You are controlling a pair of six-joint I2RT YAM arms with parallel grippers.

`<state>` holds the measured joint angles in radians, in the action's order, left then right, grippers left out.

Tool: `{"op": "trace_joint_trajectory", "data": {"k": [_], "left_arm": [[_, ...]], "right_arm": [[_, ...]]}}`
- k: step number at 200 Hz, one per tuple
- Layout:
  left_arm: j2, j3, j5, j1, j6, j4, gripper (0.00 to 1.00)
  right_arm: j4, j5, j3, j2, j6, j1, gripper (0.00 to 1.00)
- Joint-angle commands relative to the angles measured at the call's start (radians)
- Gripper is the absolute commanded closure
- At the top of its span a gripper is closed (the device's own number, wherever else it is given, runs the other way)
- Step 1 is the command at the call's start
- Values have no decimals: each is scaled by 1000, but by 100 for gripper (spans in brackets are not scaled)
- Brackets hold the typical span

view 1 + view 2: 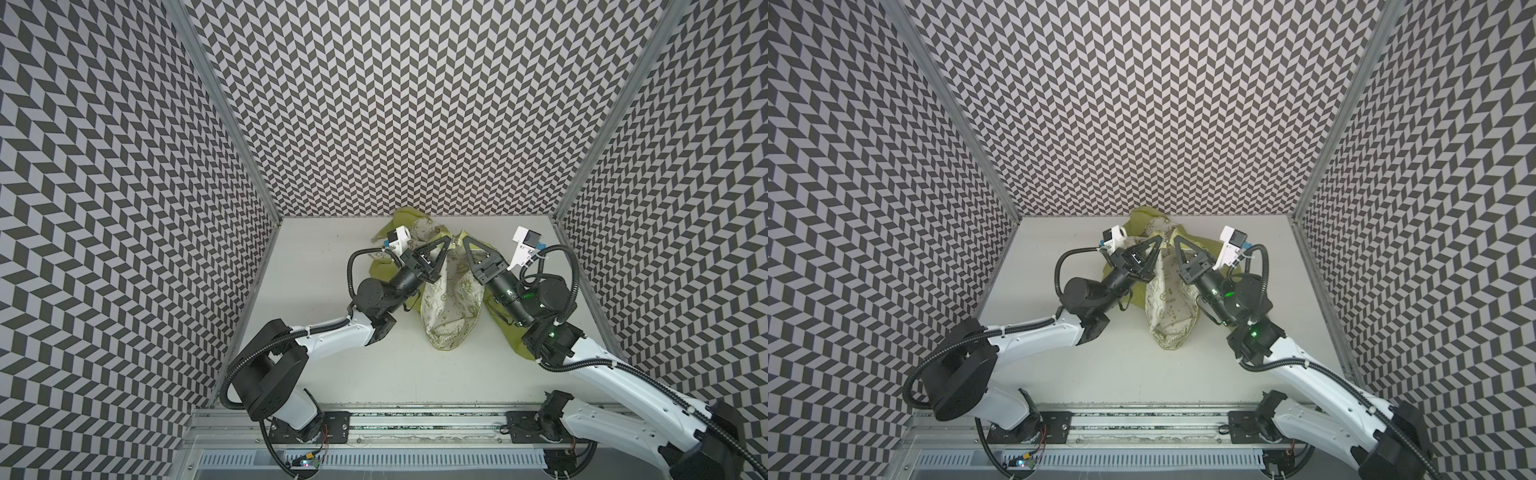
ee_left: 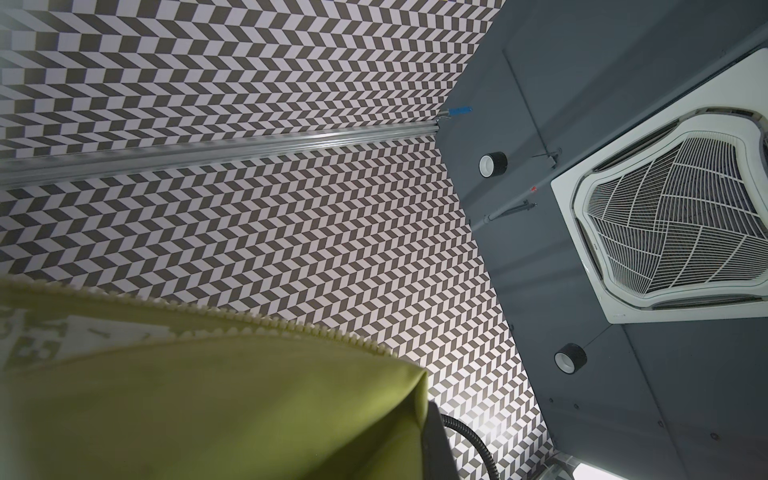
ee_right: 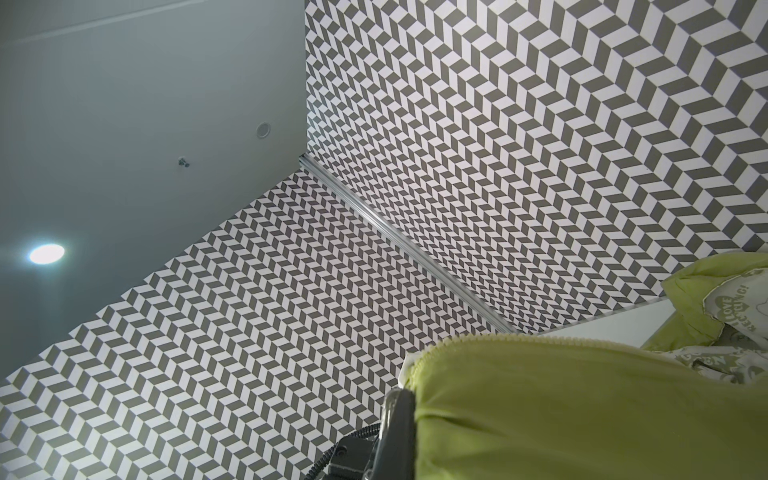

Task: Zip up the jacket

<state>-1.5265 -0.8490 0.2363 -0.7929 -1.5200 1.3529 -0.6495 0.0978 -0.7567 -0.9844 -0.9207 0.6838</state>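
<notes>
Left hand (image 1: 446, 241) and right hand (image 1: 466, 241) each clamp one zipper edge (image 2: 291, 326) of the jacket (image 1: 451, 307), tips just beside each other; we see its length trailing toward the near tabletop (image 1: 332, 374).

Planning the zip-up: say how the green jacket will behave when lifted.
Likely floppy: the jacket sags and creases between the left gripper and right gripper. Probably light: thin fabric folds over itself. Its zipper teeth curve, so that edge should bend too.

White table (image 1: 374, 374) (jacket (image 1: 451, 307) on it)
</notes>
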Motion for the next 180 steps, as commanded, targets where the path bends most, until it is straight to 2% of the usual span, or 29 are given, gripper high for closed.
{"op": "trace_joint_trajectory", "data": {"k": [1, 134, 180], "left_arm": [[12, -10, 11, -6, -11, 44, 100], [33, 20, -1, -13, -8, 45, 100], [30, 16, 0, -11, -6, 48, 100]], "right_arm": [[-81, 19, -20, 14, -1, 7, 100], [-140, 23, -48, -24, 14, 7, 100], [-119, -48, -57, -22, 9, 7, 100]]}}
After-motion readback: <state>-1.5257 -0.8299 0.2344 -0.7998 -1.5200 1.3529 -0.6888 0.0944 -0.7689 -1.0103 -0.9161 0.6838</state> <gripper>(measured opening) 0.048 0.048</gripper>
